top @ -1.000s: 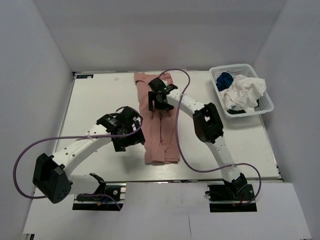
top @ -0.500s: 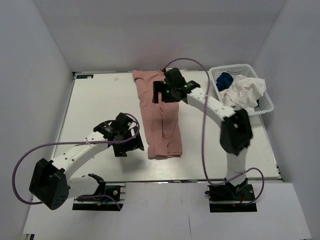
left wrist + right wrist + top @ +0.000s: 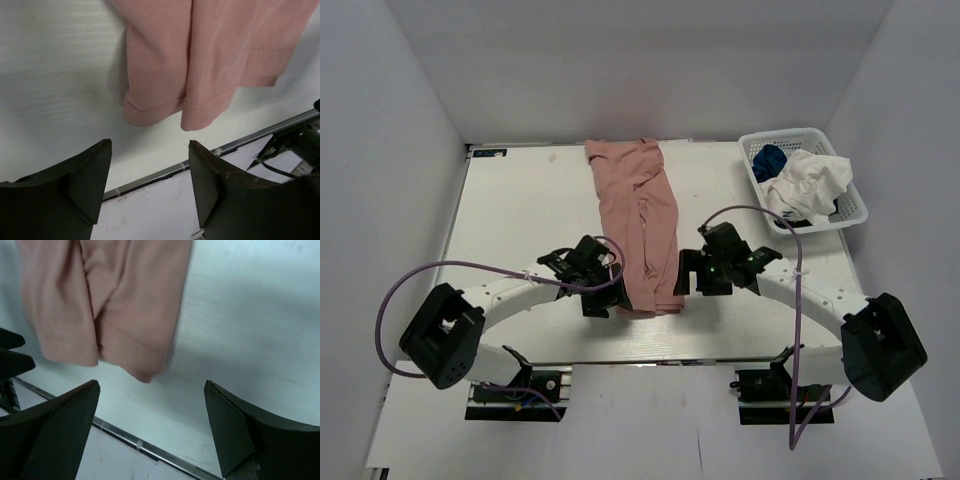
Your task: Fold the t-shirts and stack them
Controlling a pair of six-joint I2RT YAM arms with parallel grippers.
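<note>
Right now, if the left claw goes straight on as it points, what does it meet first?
Probably the near hem of the pink t-shirt, or the table just before it; depth is unclear.

The pink shirt [image 3: 638,225] lay flat on the tabletop [image 3: 530,220], folded lengthwise into a long strip, hem nearest. The blue shirt [image 3: 769,160] and white shirt [image 3: 810,185] sat crumpled in the basket [image 3: 780,134].

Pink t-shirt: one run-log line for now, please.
dusty-pink cloth t-shirt: folded strip | left pincer: open, empty | right pincer: open, empty
</note>
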